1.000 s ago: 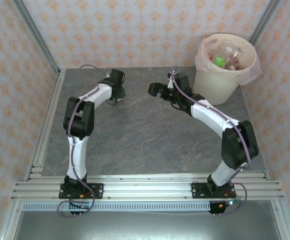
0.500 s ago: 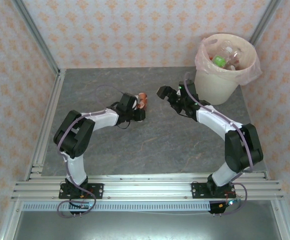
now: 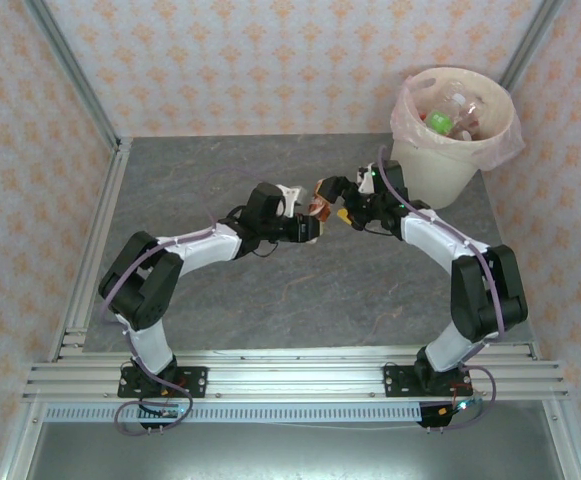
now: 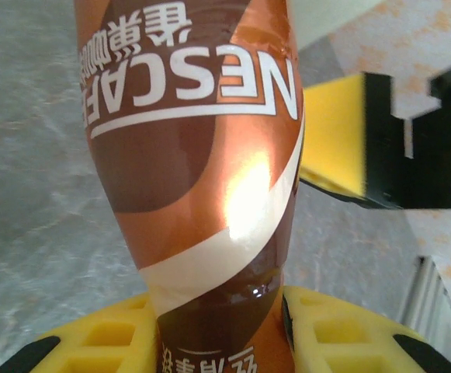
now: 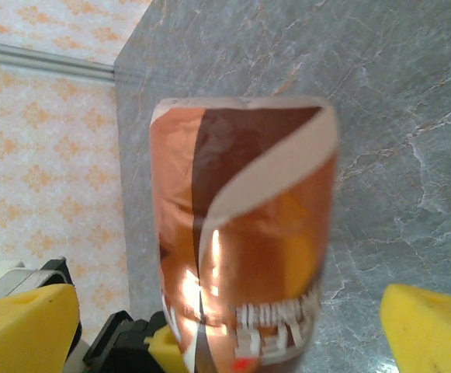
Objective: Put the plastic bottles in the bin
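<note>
A brown-labelled plastic bottle (image 3: 317, 209) hangs above the middle of the table between my two grippers. My left gripper (image 3: 307, 226) is shut on its lower end; its yellow pads (image 4: 93, 342) press the bottle (image 4: 202, 155) from both sides. My right gripper (image 3: 334, 203) stands open with the bottle (image 5: 248, 233) between its spread yellow fingers (image 5: 431, 326), which do not touch it. In the left wrist view one right-gripper pad (image 4: 334, 148) shows just beside the bottle. The bin (image 3: 435, 172), cream-white with a pink liner, stands at the back right and holds several bottles (image 3: 448, 118).
The grey marble tabletop (image 3: 230, 300) is bounded by a metal rail (image 3: 90, 260) on the left and patterned walls behind and to both sides. The right arm's forearm (image 3: 440, 240) lies close in front of the bin.
My left arm has swung from the back left toward the centre, carrying the brown bottle. My right gripper has come down to meet it, and its open fingers now flank the bottle.
</note>
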